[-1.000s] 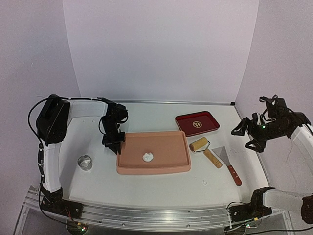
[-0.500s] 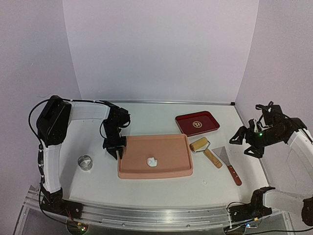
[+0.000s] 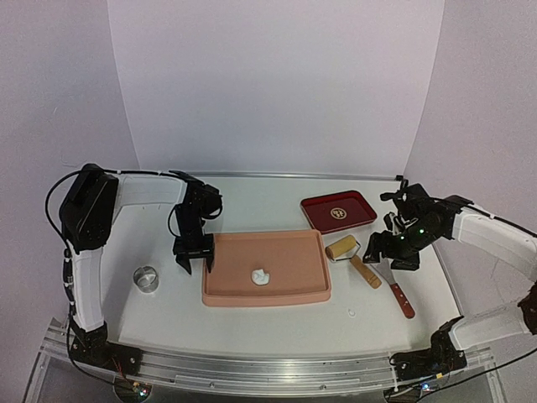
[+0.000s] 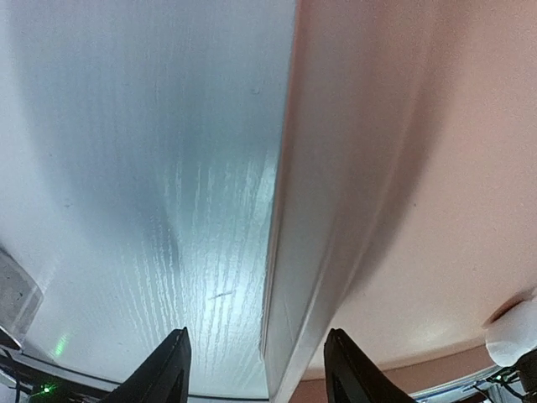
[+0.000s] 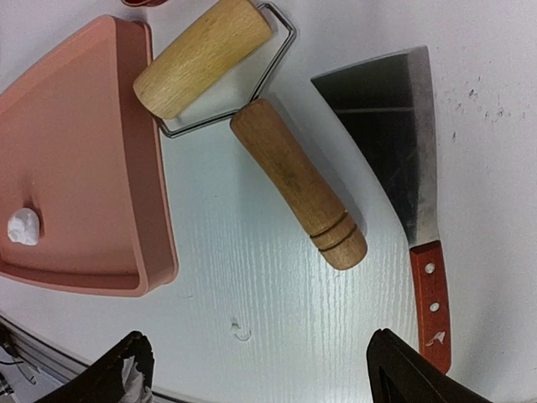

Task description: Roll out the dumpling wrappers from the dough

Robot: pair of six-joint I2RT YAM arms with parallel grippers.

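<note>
Top external view gives us the dough (image 3: 261, 276) as a small white lump lying on the floor of the pink tray (image 3: 268, 234), slightly toward the tray's near side. The left gripper (image 3: 193, 259) sits low at the tray's left rim, well to the left of the lump. In the left wrist view we see its fingers (image 4: 174, 371) parted, with the rim running up between them. Neither finger seems to press on the rim, so we call this gripper released. There the dough peeks in at the lower right corner, beyond the right-hand finger.

The right gripper (image 3: 388, 252) hangs over the table to the right of the tray, above the handle of the wooden roller (image 3: 351, 254) and beside the scraper (image 3: 394, 285). We see its jaws spread wide and grasping nothing. From its wrist view the dough lies far to the left inside the tray, well apart from this gripper, with the roller between them.
</note>
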